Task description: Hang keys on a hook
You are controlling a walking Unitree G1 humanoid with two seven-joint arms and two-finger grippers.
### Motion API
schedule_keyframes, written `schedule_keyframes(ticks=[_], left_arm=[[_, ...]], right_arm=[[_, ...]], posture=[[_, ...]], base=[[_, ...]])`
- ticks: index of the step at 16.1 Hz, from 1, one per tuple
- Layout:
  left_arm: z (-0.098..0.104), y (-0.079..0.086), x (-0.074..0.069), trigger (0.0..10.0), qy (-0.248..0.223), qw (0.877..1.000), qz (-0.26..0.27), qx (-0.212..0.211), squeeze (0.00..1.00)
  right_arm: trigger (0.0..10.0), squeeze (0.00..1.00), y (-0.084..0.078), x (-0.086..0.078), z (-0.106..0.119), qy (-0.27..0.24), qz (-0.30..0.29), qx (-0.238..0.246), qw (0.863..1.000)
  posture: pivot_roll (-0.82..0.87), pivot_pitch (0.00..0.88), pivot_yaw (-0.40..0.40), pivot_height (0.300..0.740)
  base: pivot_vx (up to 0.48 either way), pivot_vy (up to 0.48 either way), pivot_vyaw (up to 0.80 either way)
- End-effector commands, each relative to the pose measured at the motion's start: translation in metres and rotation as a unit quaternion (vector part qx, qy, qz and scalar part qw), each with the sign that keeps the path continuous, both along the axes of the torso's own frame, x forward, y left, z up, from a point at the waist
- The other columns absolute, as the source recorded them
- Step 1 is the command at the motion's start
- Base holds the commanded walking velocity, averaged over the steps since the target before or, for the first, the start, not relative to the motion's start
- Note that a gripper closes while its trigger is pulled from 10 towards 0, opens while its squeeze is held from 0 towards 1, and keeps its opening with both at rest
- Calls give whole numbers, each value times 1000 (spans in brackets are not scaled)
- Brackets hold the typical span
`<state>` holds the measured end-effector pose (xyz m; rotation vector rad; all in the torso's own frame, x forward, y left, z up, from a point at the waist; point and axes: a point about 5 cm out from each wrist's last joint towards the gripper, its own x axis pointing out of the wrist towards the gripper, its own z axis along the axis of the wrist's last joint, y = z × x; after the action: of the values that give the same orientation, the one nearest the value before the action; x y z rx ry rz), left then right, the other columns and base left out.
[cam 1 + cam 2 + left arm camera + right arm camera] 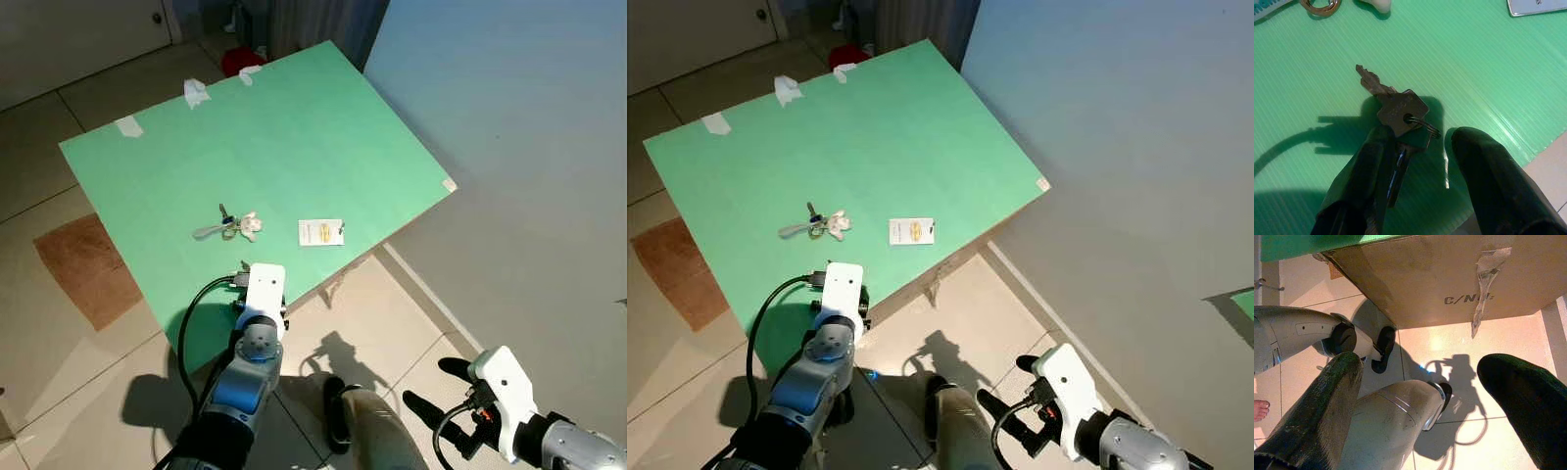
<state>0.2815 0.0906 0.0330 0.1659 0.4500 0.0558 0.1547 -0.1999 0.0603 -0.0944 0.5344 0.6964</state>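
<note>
Left wrist view shows the left gripper [1418, 147] down at the near edge of the green board [323, 137], its two black fingers [1359, 181] spread apart with a small bunch of keys [1398, 110] lying flat on the board just ahead of them. One key's square head with its ring sits between the fingertips, a second key's blade runs back along the inner side of one finger, and nothing is clamped yet (whether that finger already touches the blade cannot be told).

From the head camera, a second key set [227, 227] with a pale charm and a grey strap lies further up the board, and a small white card [320, 232] rests just beside it. The left arm reaches over the board's near edge, hiding the bunch under its wrist. The right gripper [441, 387] hangs idle high over the tiled floor [392, 313], fingers parted and empty, near the robot's leg.

The step in hand looks like the pick-up, with the task barely begun. Next the fingers likely need to settle lower around the key head and ring, then close firmly, since flat metal on a smooth board may slip. No hook can be made out, so finding one would follow.
</note>
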Motion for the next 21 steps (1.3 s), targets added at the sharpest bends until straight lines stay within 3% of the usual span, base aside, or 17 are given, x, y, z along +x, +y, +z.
schedule_keyframes(ticks=[1,4,5,6,21], left_arm=[[-12,-35,-16,10000,37,998,-7,-55,0],[-17,-31,-15,9843,47,997,0,-67,0],[-17,-29,-13,4588,47,997,2,-68,0],[-17,-27,-11,0,46,996,4,-72,0],[6,-38,-9,0,-20,998,-42,-51,0]], right_arm=[[10000,0,-5,-6,0,12,-6,-6,1000],[10000,0,-6,-7,0,13,-6,-7,1000],[10000,0,-6,-7,0,14,-6,-7,1000],[10000,0,-7,-7,0,15,-7,-8,1000],[10000,0,-6,-10,-2,25,-3,-7,1000]], posture=[[-392,373,-174,736],[-398,376,-176,736],[-399,376,-177,736],[-399,376,-177,736],[-387,384,-176,736]], base=[[0,0,0],[0,0,0],[0,0,0],[0,0,0],[0,0,0]])
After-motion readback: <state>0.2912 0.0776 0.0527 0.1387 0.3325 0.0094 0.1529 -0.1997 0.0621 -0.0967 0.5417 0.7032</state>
